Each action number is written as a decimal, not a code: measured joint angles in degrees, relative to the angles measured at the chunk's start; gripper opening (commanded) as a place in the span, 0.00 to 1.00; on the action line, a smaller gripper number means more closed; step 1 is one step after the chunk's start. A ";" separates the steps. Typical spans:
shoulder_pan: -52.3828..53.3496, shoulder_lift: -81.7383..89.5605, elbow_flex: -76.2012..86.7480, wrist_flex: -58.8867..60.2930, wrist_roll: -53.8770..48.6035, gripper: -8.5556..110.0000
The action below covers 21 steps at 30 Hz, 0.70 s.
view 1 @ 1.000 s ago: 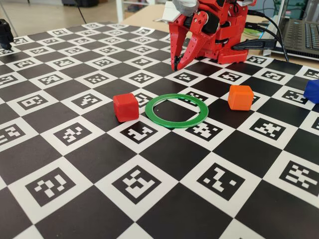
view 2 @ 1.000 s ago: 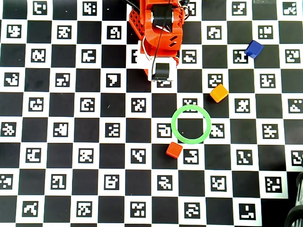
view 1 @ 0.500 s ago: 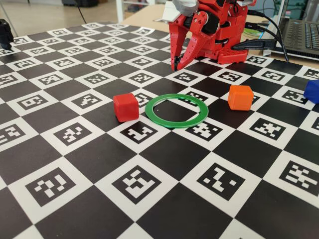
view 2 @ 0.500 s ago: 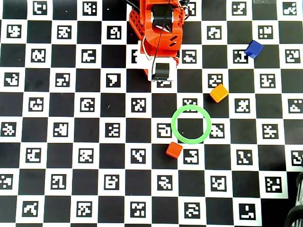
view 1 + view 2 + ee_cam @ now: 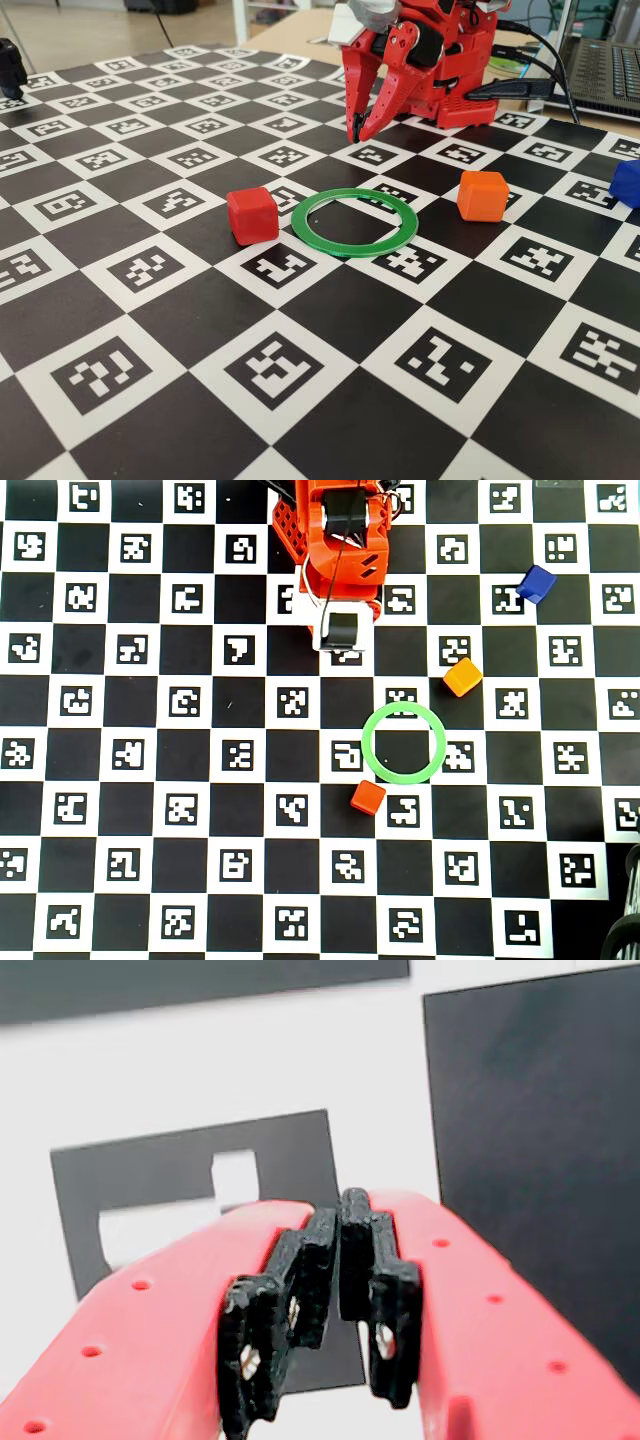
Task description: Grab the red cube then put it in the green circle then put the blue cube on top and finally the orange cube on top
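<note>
The red cube (image 5: 252, 215) (image 5: 368, 797) lies on the checkered board, just left of the green circle (image 5: 350, 248) (image 5: 366, 743) in the fixed view. That flat ring holds nothing. To its right in the fixed view stands the orange cube (image 5: 483, 195) (image 5: 462, 677). Farther off, at the board's right edge, is the blue cube (image 5: 627, 183) (image 5: 537, 583). My gripper (image 5: 355, 135) (image 5: 340, 1205) hangs point-down behind the ring, close to the arm's base and apart from all three cubes. It is shut, with nothing between its black pads. In the wrist view only board squares show beyond it.
The red arm base (image 5: 450, 70) (image 5: 340, 530) stands at the board's far edge. A laptop (image 5: 605, 75) and cables lie behind it to the right. A small black object (image 5: 10, 65) sits at the far left.
The gripper tips have shifted slightly to the right in the fixed view, and the arm has nudged right in the overhead view. The cubes and ring have not moved.
</note>
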 measured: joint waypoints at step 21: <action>-5.54 -71.10 -83.58 23.12 57.74 0.31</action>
